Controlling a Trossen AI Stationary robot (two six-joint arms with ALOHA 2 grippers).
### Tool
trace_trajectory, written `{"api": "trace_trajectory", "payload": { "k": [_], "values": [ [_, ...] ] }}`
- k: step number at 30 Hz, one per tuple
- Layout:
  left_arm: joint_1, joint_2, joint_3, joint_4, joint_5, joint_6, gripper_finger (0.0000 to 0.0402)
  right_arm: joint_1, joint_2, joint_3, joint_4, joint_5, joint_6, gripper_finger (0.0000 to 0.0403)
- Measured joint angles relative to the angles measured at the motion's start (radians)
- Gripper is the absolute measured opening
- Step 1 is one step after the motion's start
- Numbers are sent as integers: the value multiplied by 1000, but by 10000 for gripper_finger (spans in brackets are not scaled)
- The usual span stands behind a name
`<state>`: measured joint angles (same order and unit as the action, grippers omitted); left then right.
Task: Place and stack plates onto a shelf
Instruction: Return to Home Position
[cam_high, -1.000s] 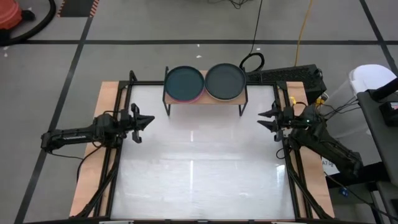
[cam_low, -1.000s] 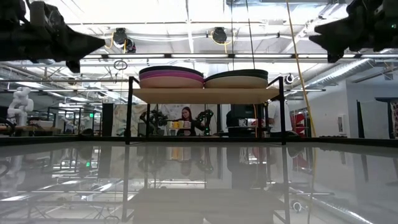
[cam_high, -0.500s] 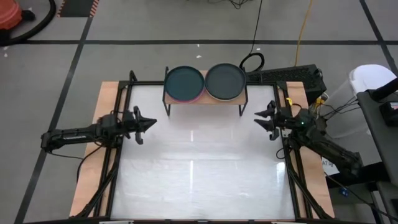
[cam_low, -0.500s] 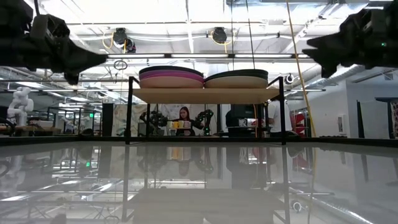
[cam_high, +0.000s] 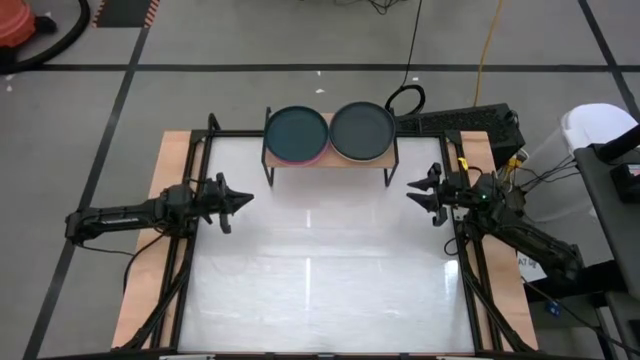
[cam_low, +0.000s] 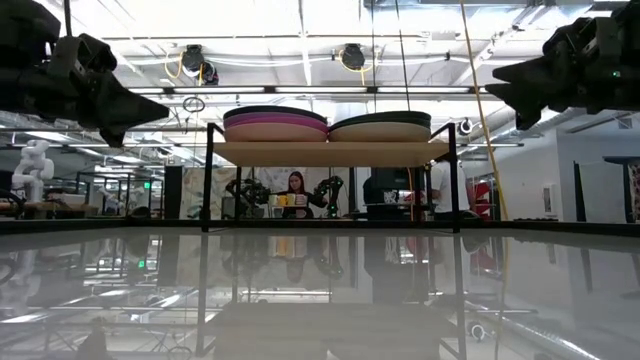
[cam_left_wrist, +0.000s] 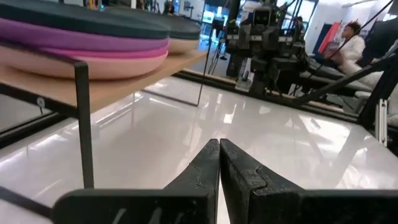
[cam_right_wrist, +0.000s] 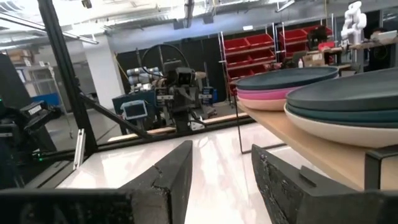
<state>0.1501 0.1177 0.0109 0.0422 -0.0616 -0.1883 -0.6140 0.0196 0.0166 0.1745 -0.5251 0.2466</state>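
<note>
The plates sit in two stacks on the light-wood shelf (cam_high: 338, 163) at the table's far edge. The left stack (cam_high: 295, 133) has a dark teal plate on top, with purple and pink below (cam_left_wrist: 93, 46). The right stack (cam_high: 362, 131) is dark grey over beige (cam_low: 380, 127). My left gripper (cam_high: 243, 196) hovers shut above the table's left side, near of the shelf; its fingertips meet in the left wrist view (cam_left_wrist: 219, 143). My right gripper (cam_high: 412, 190) hovers open over the table's right side (cam_right_wrist: 222, 149). Neither holds anything.
The shelf stands on thin black legs (cam_low: 208, 180) above the glossy white tabletop (cam_high: 320, 270). Black frame rails run along both table sides (cam_high: 185, 260). Cables lie beyond the far edge (cam_high: 405, 98). People and other robots show in the room behind (cam_low: 298, 192).
Both grippers have moved a little lower over the table, the right also slightly toward the table's left. The plates and shelf have stayed still.
</note>
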Motion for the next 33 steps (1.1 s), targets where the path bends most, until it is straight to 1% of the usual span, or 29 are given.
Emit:
{"api": "trace_trajectory", "payload": {
  "k": [33],
  "values": [
    [0,0,0,13,0,1,17,0,0,-2,-2,0,0,146]
  ]
}}
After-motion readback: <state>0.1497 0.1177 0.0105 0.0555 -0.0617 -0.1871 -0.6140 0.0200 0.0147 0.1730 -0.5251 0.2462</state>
